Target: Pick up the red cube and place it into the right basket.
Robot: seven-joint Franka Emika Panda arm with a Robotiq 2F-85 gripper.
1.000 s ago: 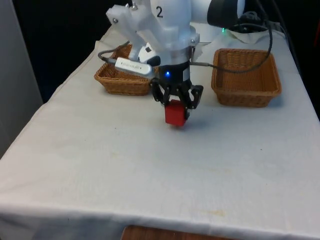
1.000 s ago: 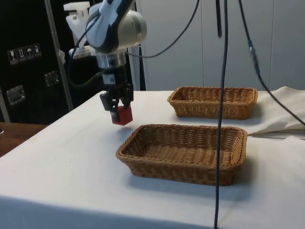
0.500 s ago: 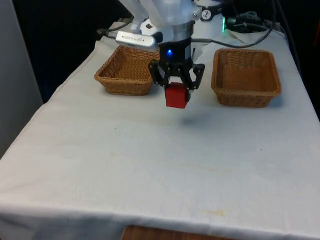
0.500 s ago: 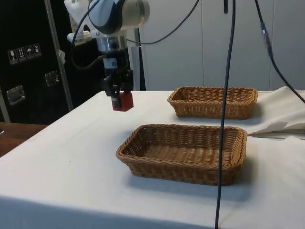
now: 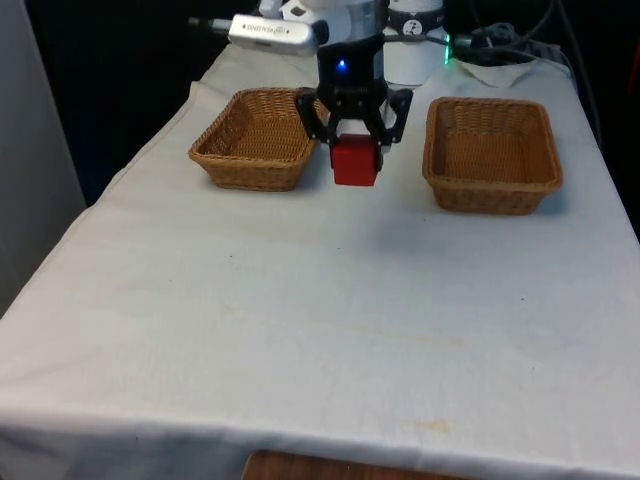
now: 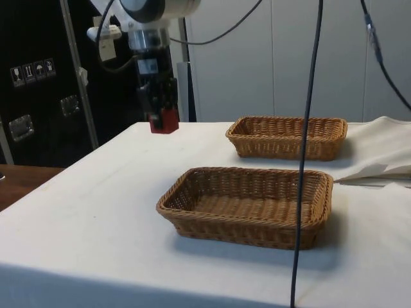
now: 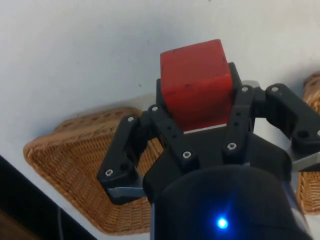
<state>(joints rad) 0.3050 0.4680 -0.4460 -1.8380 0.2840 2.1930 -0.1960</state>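
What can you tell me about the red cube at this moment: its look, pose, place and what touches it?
The red cube is a plain, matte block with faint dark scuffs on one face. It hangs clear of the white cloth, clamped between the fingers of the black gripper, its lower part jutting out below them. In the front view it sits between the two wicker baskets, over neither. Nothing but the gripper touches it.

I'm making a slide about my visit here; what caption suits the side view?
The gripper holds a red cube above the table, beside two wicker baskets.
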